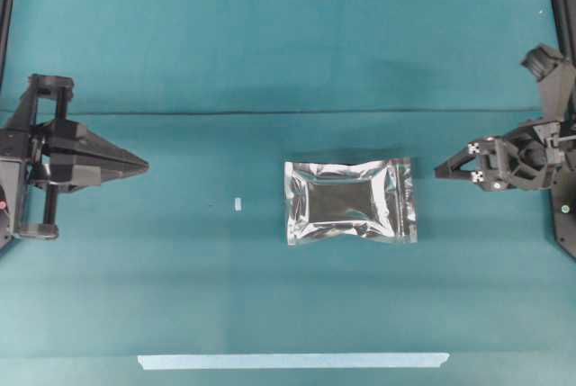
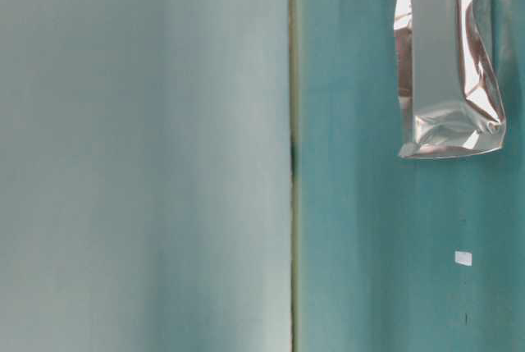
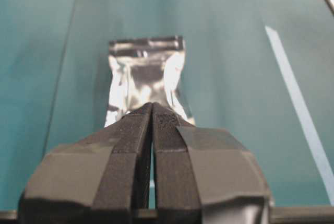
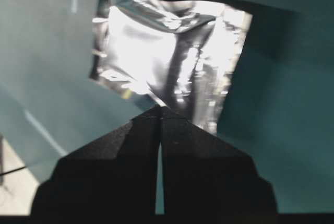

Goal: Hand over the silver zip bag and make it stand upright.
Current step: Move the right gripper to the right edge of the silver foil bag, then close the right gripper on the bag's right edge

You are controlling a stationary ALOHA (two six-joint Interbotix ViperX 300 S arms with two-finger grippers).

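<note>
Our left hand [image 1: 142, 166] is clenched on nothing, well apart from the silver zip bag [image 1: 351, 201], which lies flat mid-table with a white scrap [image 1: 238, 204] on its left. Our right hand [image 1: 441, 171], also clenched and empty, sits just beside the bag's right edge. We should release those fingers before pinching that sealed edge, then lift gently.

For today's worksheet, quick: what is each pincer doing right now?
Left pincer: closed, holding nothing.
Right pincer: closed, empty, apart from the silver zip bag.
</note>
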